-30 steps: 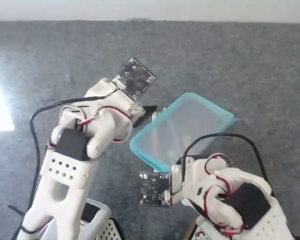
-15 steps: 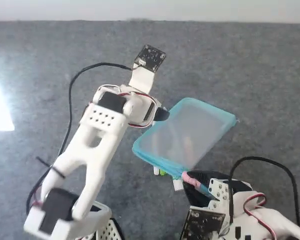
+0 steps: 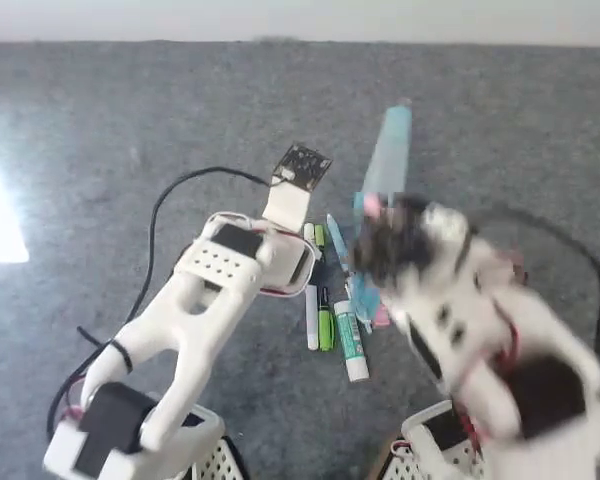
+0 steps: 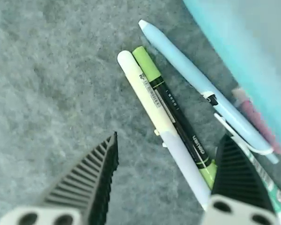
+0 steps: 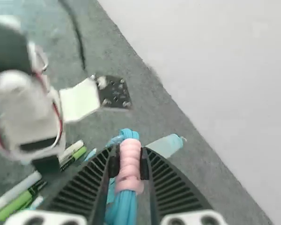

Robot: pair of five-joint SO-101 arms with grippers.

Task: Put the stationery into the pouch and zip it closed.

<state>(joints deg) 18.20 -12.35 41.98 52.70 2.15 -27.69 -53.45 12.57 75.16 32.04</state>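
My right gripper [image 5: 128, 152] pinches the teal pouch [image 3: 388, 160] and holds it up edge-on, translucent and flat. Among the things loose below it lie three pens, side by side and nearly parallel: white pen [image 4: 152, 110], green highlighter [image 4: 171, 110], pale-blue pen [image 4: 192, 79].

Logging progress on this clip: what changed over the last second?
The right gripper, shut on the teal pouch, has swung it up on edge, baring the pens on the table. The left arm has come down; the left gripper hangs open over the pens.
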